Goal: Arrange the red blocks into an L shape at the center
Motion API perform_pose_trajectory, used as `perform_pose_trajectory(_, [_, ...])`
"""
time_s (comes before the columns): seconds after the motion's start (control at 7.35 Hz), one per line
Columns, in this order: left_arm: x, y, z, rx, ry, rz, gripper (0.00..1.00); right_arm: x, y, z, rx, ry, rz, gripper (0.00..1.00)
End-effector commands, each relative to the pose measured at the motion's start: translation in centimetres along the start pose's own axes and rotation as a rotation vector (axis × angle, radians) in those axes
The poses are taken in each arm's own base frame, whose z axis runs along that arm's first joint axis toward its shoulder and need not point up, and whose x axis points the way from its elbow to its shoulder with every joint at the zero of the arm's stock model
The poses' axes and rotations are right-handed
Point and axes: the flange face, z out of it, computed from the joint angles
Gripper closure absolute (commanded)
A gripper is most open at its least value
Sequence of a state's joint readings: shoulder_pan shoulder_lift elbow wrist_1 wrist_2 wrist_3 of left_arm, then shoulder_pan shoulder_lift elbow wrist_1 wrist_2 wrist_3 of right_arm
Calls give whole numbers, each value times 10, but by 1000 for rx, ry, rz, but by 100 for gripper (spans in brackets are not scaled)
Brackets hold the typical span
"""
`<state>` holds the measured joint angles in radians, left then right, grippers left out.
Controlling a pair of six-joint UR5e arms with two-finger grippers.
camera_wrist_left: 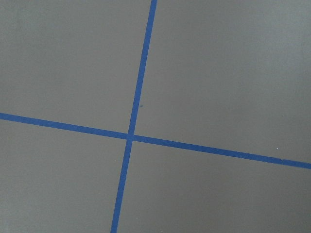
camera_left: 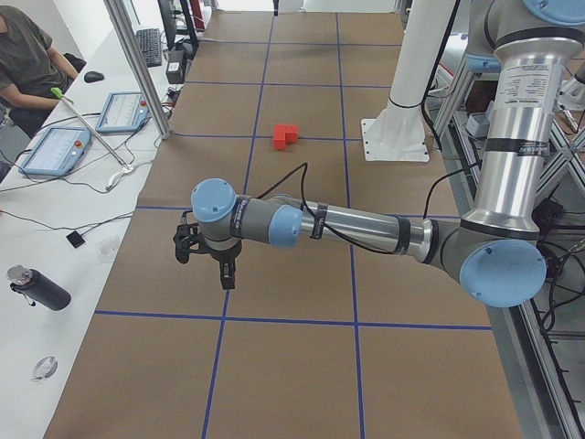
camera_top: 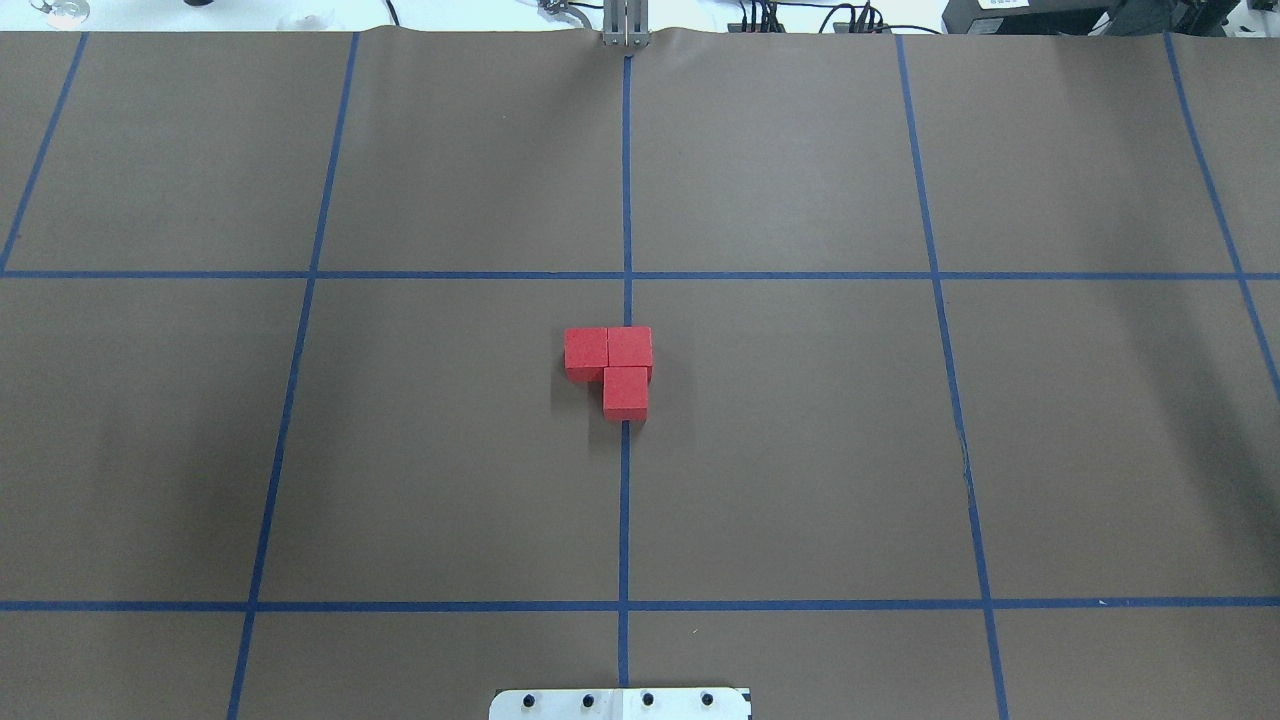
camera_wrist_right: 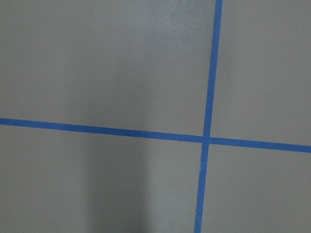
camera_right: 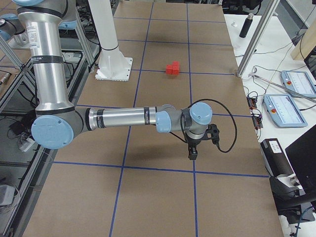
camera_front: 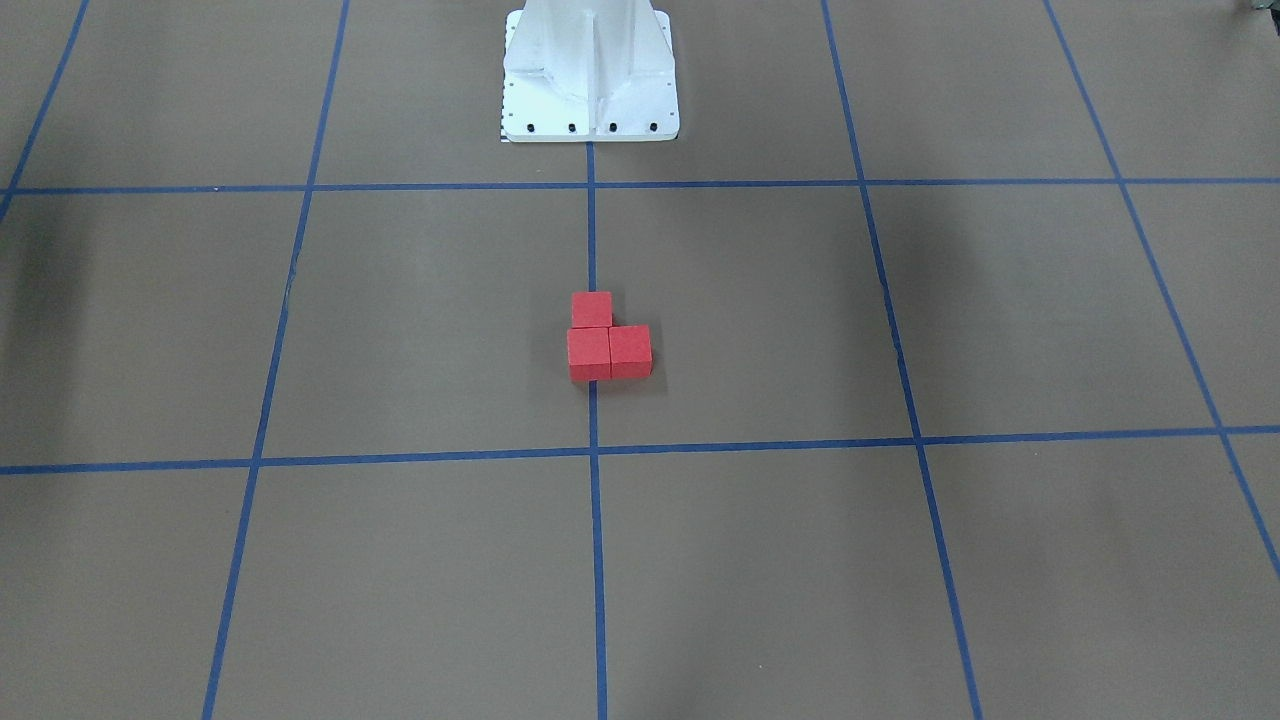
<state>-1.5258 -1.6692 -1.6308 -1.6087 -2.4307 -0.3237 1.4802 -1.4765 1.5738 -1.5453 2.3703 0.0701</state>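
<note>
Surface: brown matte counter point(camera_top: 450, 480), ruled into large squares by blue tape point(camera_top: 300, 330).
Task item: red blocks point(camera_top: 629, 348), three cubes, all lying flat on the counter, face to face and touching.
Location: center point(camera_top: 665, 440) of the grid, on and beside the middle tape line, in the row of squares just out from the white robot base point(camera_front: 590, 100).
Form: L shape. The corner cube and a second cube sit on the middle tape line; the third cube sits beside the corner cube.
Axes: no single long axis, since both legs are two cubes long. One leg runs along the middle tape line, the other squarely across it.
Pointing: from the corner cube, one leg points toward the robot base and the other toward the robot's left. Cube edges lie parallel to the tape.
Left gripper point(camera_left: 226, 277): hangs fingers-down over the counter, well apart from the blocks; whether its jaws are spread or pressed together cannot be told.
Right gripper point(camera_right: 191, 154): likewise fingers-down, well apart from the blocks at the opposite end; state of its jaws cannot be told.
Wrist views: bare brown surface with a tape crossing only.
Surroundings: seated person point(camera_left: 23, 55) at a white side bench.
</note>
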Motion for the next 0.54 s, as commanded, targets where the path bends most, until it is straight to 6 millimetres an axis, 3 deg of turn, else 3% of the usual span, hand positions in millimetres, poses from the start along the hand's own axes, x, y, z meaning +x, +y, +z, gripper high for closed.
perform_pose_trajectory(0.0, [5, 0, -5, 12, -2, 11, 0, -4, 5, 0, -5, -54, 2, 1])
perform_pose_trajectory(0.41, [-5, 5, 3, -2, -6, -3, 0, -8, 3, -3, 5, -51, -11, 1])
